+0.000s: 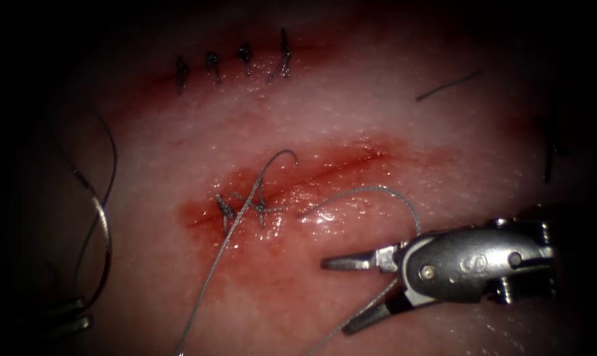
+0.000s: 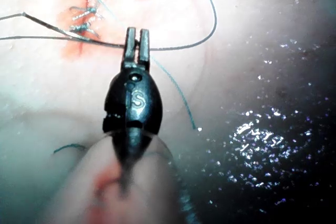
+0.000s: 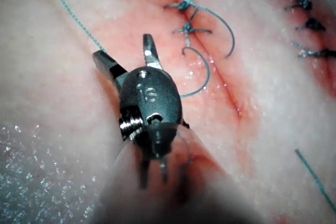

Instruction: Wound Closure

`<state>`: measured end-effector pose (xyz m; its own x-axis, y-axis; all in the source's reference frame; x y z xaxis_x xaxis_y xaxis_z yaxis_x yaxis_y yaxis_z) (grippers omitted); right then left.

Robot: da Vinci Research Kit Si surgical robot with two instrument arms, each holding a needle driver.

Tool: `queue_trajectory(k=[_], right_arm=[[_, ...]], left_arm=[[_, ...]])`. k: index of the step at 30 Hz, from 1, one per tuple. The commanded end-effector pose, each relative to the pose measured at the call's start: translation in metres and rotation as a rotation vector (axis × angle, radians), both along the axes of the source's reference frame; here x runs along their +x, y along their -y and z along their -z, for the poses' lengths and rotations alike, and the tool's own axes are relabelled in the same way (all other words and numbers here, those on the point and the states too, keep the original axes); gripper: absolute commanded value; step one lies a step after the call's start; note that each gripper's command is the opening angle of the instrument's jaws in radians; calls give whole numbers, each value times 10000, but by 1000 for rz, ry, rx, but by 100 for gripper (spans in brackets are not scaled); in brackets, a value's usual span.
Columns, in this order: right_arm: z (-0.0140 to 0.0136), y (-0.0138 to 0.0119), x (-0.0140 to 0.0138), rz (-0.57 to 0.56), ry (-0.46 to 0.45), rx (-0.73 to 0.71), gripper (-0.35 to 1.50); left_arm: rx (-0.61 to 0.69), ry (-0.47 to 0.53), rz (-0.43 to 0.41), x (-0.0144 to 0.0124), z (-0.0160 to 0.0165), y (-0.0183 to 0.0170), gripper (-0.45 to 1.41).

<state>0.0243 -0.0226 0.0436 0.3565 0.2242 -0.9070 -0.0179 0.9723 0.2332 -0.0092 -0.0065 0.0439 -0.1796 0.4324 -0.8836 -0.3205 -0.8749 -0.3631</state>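
Right pincer (image 1: 343, 293) agape, empty; left pincer (image 2: 136, 43) clamps needle (image 2: 173, 45) (tip hidden)

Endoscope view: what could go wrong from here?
1. Right tool, jaws open and empty, has thread running between them; closing could nick it.
2. Left tool grips the needle about mid-curve, outside the tissue, left of the cut; a tug could strain the knots.

We see the tissue (image 1: 391, 118) wet and glossy with fine glints, red fluid (image 1: 298, 188) shiny along the cut (image 1: 325, 173), the right tool (image 1: 351, 290) of smooth grey metal with a dull sheen below that cut, thread (image 1: 223, 247) thin, grey, finely twisted, matt dark knots (image 1: 246, 207) on the cut
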Motion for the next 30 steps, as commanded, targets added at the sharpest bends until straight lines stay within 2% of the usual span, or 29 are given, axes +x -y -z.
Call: queue_trajectory(k=[1,5,8,9,10,11,15,17,18,19,21,22,24,25,27,28,29,30], right_arm=[[11,8,-3,11,-8,12,137],[47,6,-36,13,12,-19,133],[64,3,-63,7,28,-43,133],[72,-2,-91,-12,39,-42,132],[72,-2,-91,-12,39,-42,132],[73,-5,-107,-31,43,-46,132],[64,-17,-124,-73,61,-46,133],[44,-24,-112,-112,70,-64,137],[44,-24,-112,-112,70,-64,137],[26,-25,-95,-122,53,-72,135],[8,-25,-78,-119,40,-80,135],[-13,-24,-56,-125,28,-83,133],[-23,-24,-47,-124,27,-77,133],[-43,-22,-25,-115,27,-69,132],[-51,-21,-16,-108,30,-60,132],[-75,-21,12,-79,48,-63,128],[-75,-21,12,-79,48,-63,128],[-89,-23,31,-72,58,-58,127]], left_arm=[[-2,-4,0,-3,-4,6,-45],[-12,-32,7,14,2,-3,-45],[-54,-90,23,37,12,-14,-45],[-101,-173,48,64,23,-26,-45],[-101,-173,48,64,23,-26,-45],[-116,-188,70,80,28,-31,-45],[-119,-204,101,97,31,-37,-45],[-125,-193,100,91,28,-35,-45],[-125,-193,100,91,28,-35,-45],[-131,-181,97,82,25,-32,-45],[-137,-172,93,72,21,-28,-45],[-141,-172,81,62,17,-24,-45],[-142,-175,75,58,15,-22,-45],[-145,-175,63,52,10,-20,-45],[-153,-174,58,50,8,-19,-45],[-147,-176,50,45,1,-16,-45],[-147,-176,50,45,1,-16,-45],[-140,-173,45,41,-4,-14,-45]])
